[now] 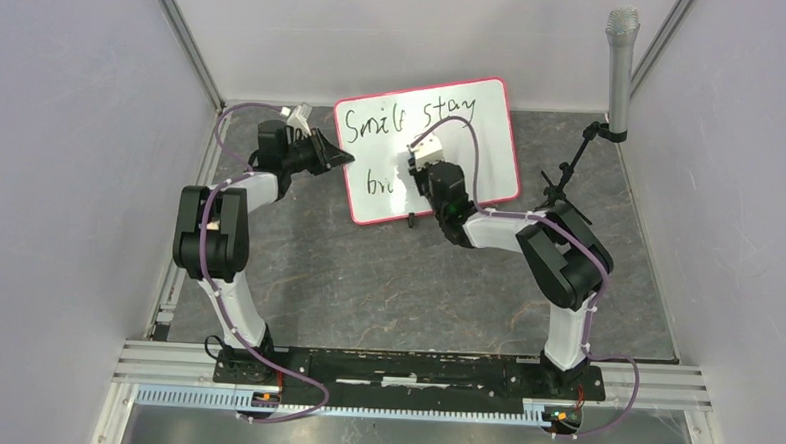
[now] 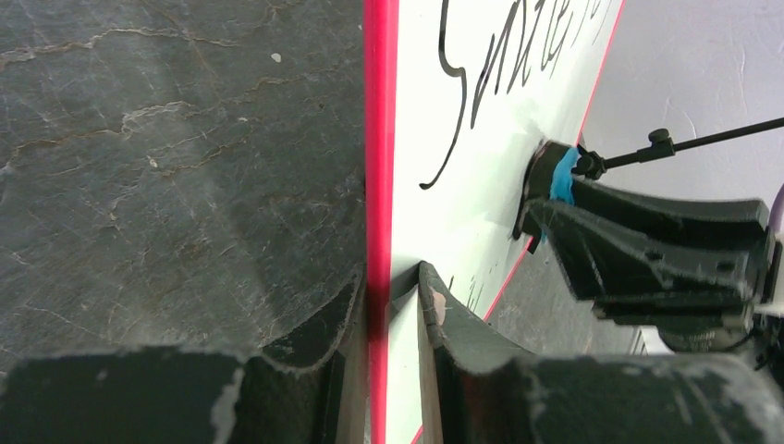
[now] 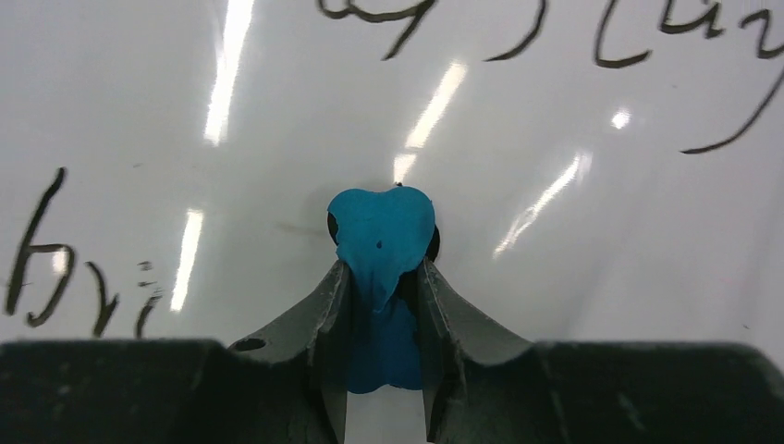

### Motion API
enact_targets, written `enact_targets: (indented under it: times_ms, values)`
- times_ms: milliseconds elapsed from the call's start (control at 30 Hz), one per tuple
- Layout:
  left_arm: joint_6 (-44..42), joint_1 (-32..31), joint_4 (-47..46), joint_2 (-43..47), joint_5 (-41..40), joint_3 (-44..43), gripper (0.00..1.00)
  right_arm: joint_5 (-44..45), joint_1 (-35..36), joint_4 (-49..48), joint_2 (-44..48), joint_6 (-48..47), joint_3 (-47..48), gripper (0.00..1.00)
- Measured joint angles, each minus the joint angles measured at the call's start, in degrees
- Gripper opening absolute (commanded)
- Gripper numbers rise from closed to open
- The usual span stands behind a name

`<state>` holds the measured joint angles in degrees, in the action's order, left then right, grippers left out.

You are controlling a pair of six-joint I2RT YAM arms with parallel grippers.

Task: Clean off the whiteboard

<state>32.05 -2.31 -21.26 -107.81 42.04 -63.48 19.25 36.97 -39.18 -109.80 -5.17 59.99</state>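
Note:
The whiteboard [image 1: 473, 125], white with a pink-red frame, stands tilted at the back centre and bears black handwriting. My left gripper [image 1: 344, 158] is shut on its left edge; in the left wrist view the fingers clamp the pink frame [image 2: 379, 139]. My right gripper [image 1: 419, 161] is shut on a blue eraser [image 3: 381, 231] and presses it against the board's face [image 3: 601, 231], below the upper line of writing and right of the lower letters. The eraser [image 2: 562, 174] also shows in the left wrist view, against the board.
A grey microphone [image 1: 621, 62] on a black stand [image 1: 569, 170] rises at the right of the board. Grey walls enclose the dark stone-patterned table [image 1: 366, 291] on three sides. The board's black foot [image 1: 412, 220] rests near the right arm's wrist.

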Motion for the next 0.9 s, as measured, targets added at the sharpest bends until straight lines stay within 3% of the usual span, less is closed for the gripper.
enact_targets:
  times_ms: [267,400,600,900]
  values:
    - [-2.32,-1.03,1.99,2.34,-2.40,0.28,0.02,-2.58,8.04,2.19,-3.41,-2.03,3.54,0.00]
    - [-3.93,-1.53,2.34,3.52,-4.11,1.05,0.02,-3.23,8.52,2.86,-3.63,-1.68,3.54,0.00]
    - [-4.48,-1.81,2.34,3.61,-5.03,1.16,0.02,-3.78,6.64,2.19,-2.32,0.94,1.31,0.00]
    - [-4.55,-2.03,2.34,3.93,-5.60,1.33,0.02,-2.19,-3.76,-1.73,4.22,5.16,-8.74,0.00]
